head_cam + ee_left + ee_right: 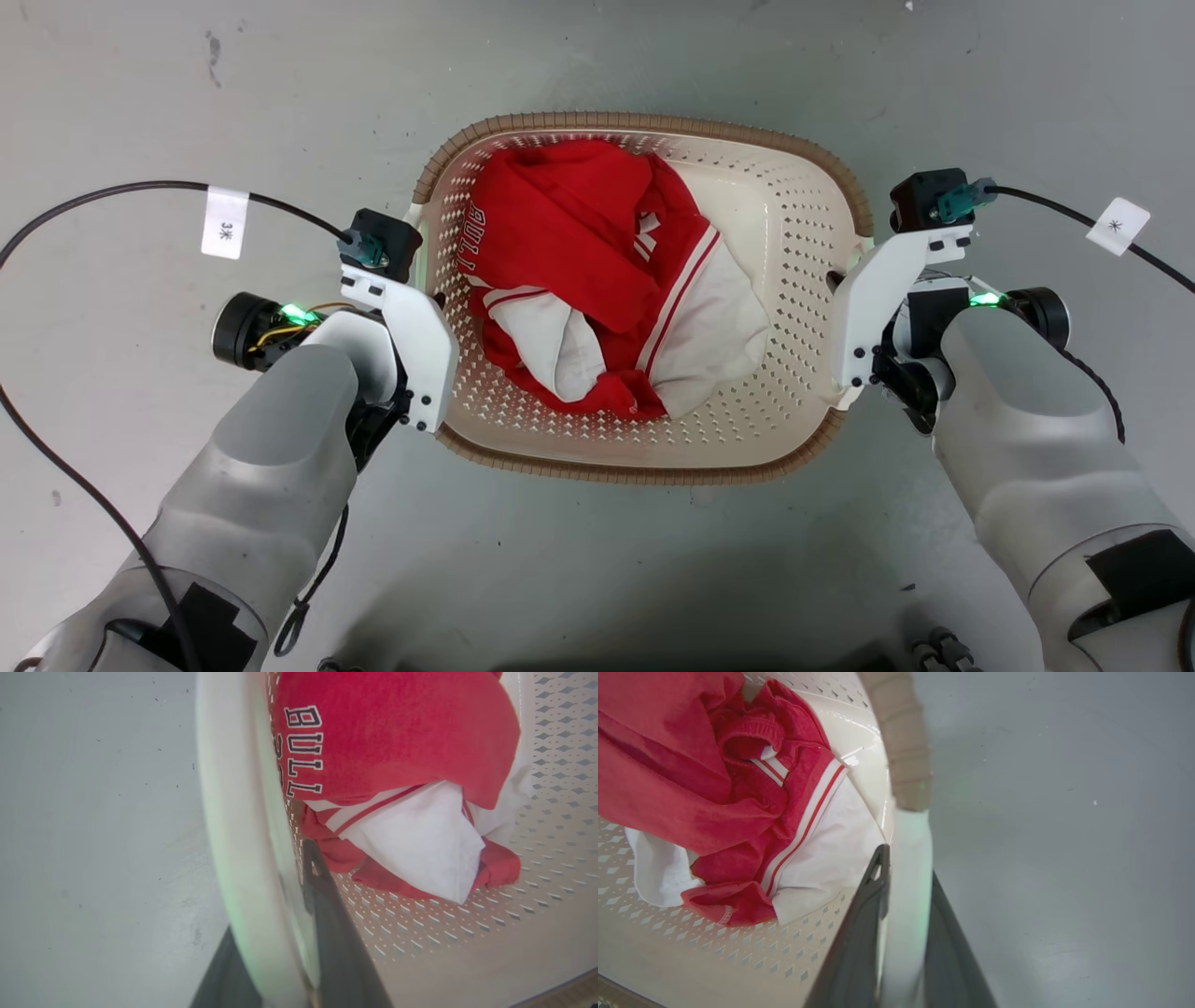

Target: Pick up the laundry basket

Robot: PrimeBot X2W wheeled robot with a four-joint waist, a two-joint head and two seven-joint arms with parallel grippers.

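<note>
Left wrist view: left gripper (268, 886) clamps one white handle (233, 812) of the cream-white perforated plastic laundry basket (537, 882), right gripper (906, 863) clamps the other (uneven lifting could tip it).

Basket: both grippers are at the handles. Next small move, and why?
Probably raise both arms straight up together, slowly. The left gripper and right gripper each have a finger either side of a white handle and look shut on it, so the basket seems gripped. Equal lift should keep it level, with the clothes lying loose inside.
</note>
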